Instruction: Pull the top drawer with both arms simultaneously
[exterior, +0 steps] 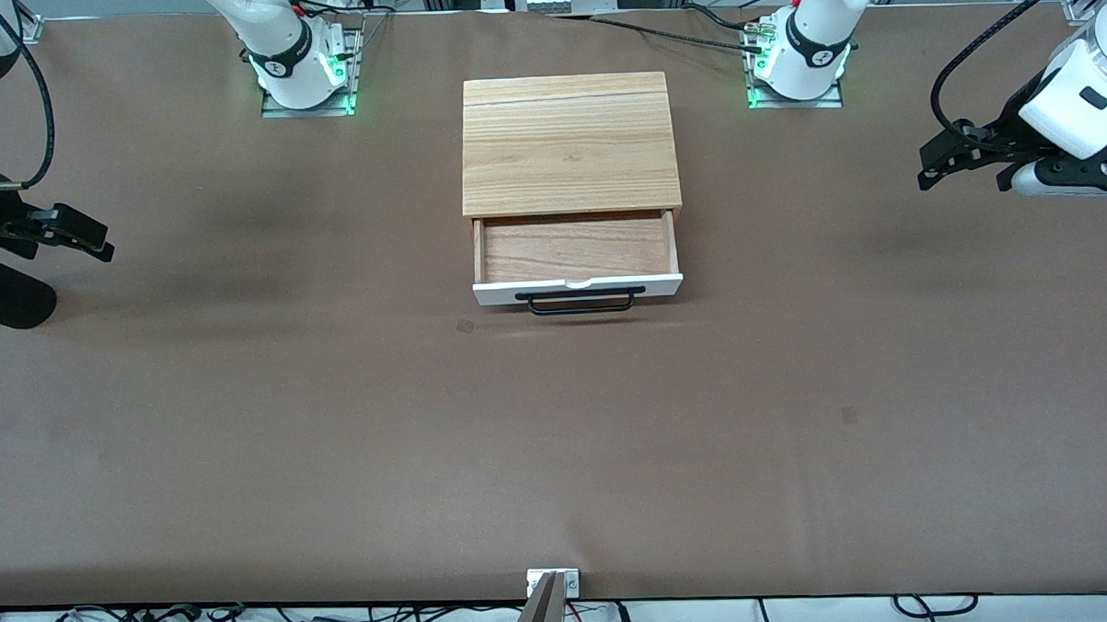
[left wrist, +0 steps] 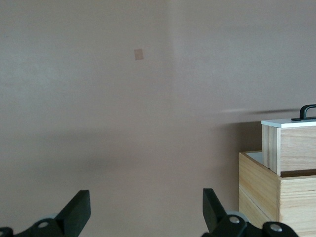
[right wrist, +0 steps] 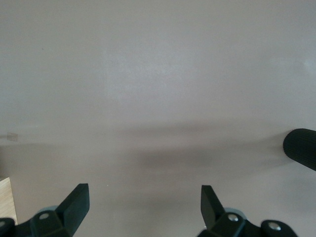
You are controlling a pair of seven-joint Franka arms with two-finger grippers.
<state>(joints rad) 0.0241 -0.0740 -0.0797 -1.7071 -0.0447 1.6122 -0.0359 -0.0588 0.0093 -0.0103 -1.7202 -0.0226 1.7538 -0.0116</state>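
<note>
The drawer [exterior: 576,255] stands part-way out of the cabinet [exterior: 569,145] at mid-table, its white front and black handle [exterior: 579,301] facing the front camera, with the tray floor bare. Both arms are well apart from it. The left gripper [exterior: 964,161] hangs over the table toward the left arm's end, its fingers [left wrist: 79,210] spread wide and holding nothing; the right gripper [exterior: 65,233] hangs over the right arm's end, likewise spread and empty. From the left wrist view the drawer shows side-on, jutting out of the cabinet box. Judging by this, the drawer looks partly pulled, and the grippers are nowhere near the handle. To pull well, each gripper should come in low in front of the drawer and take the bar near its own end, so the load is even. Both should close fully before either pulls, then draw straight out at one pace; an uneven pull would likely skew the tray and jam it in its runners.
</note>
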